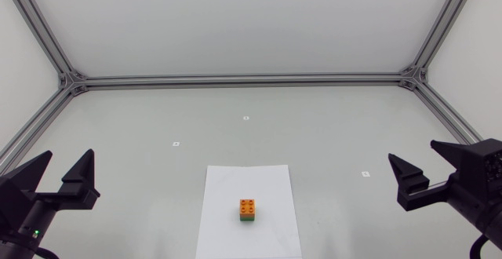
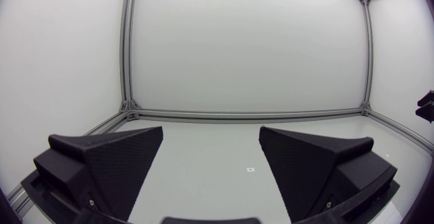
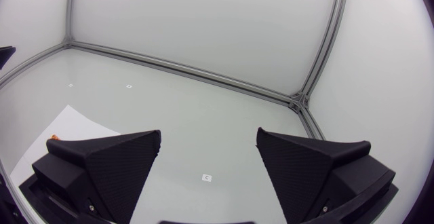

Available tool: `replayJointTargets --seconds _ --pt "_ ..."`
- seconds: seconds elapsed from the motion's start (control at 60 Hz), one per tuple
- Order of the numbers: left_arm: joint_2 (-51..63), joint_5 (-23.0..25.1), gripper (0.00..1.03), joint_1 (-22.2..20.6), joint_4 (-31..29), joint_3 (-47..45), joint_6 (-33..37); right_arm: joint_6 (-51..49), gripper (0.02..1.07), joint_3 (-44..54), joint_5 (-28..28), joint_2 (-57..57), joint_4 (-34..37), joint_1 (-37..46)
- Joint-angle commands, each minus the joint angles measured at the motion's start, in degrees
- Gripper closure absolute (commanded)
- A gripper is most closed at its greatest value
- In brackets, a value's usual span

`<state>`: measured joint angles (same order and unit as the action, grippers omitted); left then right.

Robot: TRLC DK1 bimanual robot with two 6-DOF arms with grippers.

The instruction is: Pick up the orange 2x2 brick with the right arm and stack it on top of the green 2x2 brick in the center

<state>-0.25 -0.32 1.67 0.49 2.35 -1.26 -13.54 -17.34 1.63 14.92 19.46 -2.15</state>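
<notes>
Mid-table, orange brick tops green brick; left gripper, right gripper wide at edges.

Bricks stacked.
The orange 2x2 brick sits studs-up, flush atop the green 2x2 brick, on white sheet.

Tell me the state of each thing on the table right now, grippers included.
orange brick: stacked on the green brick, not held.
green brick: upright on the paper sheet, under the orange one.
paper sheet: lying flat.
left gripper: open, empty.
right gripper: open, empty.
</notes>
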Motion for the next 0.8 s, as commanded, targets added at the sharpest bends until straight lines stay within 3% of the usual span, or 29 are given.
replayJointTargets --seconds 0.0,0.5,0.783 --pt "-0.45 0.23 0.04 0.26 -0.76 -2.35 0.73 2.91 0.07 3.03 -0.52 -2.08 -2.57 0.57" --pt "-0.45 0.23 0.04 0.26 -0.84 -2.35 0.73 13.35 0.07 17.09 -1.61 -14.69 -19.16 2.12" --pt "-0.45 0.23 0.04 0.26 -0.84 -2.35 0.73 13.54 0.07 17.34 -1.63 -14.92 -19.46 2.15"
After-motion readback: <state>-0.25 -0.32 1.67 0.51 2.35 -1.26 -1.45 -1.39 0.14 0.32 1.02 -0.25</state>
